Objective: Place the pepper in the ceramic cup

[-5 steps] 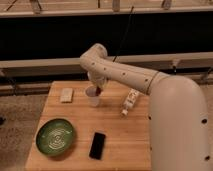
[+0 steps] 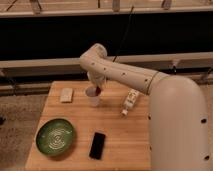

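The ceramic cup (image 2: pixel 92 97) is small and white with a pinkish rim, standing upright at the back middle of the wooden table (image 2: pixel 120 135). My gripper (image 2: pixel 97 88) hangs from the white arm directly over the cup's right rim. A small dark red spot, the pepper (image 2: pixel 98 90), shows at the gripper's tip just above the rim. The arm hides most of the gripper.
A white bottle with a label (image 2: pixel 130 101) lies tilted to the right of the cup. A pale sponge-like block (image 2: pixel 66 94) lies to its left. A green plate (image 2: pixel 55 136) sits front left and a black phone (image 2: pixel 97 145) front middle. My white body fills the right side.
The arm and gripper stay over the cup; no clear movement shows.
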Controlling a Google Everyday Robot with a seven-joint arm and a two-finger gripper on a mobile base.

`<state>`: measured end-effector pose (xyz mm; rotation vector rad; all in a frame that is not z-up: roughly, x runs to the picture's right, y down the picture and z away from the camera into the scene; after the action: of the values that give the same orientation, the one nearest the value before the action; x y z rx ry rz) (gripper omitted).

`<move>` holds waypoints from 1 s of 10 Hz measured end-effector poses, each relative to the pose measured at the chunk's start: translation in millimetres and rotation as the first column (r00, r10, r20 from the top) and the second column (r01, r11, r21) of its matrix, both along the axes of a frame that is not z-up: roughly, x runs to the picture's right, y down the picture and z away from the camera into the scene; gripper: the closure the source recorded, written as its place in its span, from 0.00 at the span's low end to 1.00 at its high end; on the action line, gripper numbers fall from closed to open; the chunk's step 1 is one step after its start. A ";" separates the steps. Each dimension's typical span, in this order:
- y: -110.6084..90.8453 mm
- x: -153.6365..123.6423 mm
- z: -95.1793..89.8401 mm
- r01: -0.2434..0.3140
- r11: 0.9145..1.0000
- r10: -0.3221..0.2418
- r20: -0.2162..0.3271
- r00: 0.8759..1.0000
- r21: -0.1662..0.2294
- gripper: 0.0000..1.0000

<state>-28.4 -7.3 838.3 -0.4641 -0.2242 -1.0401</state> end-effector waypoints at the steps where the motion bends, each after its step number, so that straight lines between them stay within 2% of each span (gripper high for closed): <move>1: -0.2 0.0 0.3 0.002 1.000 -0.002 0.002 1.000 0.001 1.00; 10: -1.8 -3.1 2.8 0.029 1.000 -0.029 0.025 0.999 0.009 1.00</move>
<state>-31.5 -9.1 841.1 -0.4478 -0.2361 -1.0754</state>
